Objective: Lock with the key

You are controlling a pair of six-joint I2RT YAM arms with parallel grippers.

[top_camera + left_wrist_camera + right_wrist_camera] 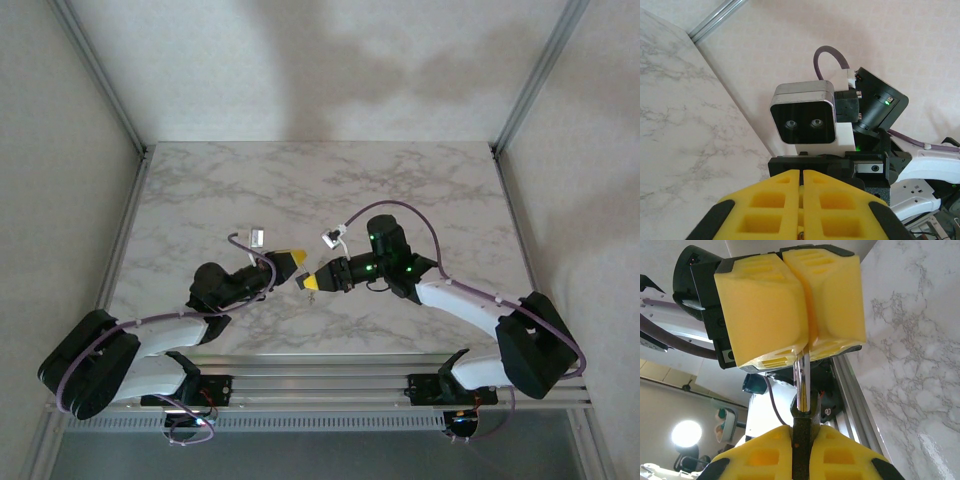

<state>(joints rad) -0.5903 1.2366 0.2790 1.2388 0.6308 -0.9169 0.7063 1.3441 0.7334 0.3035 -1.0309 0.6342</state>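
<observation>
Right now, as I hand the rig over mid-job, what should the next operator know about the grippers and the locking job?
Left gripper: shut on a thin metal piece.
Right gripper: shut on a dark object, tip to tip with the left over the middle of the table.
The metal piece runs from the left fingers into the dark object. I cannot tell which is the key and which the lock.
Done: both parts gripped and brought together.
Left: no locked state is visible, so probably turn, then check.

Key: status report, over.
Left gripper shut on one end of the metal shaft. Right gripper shut on the dark piece at its other end. Tip to tip above the table. Key or lock: cannot tell.
</observation>
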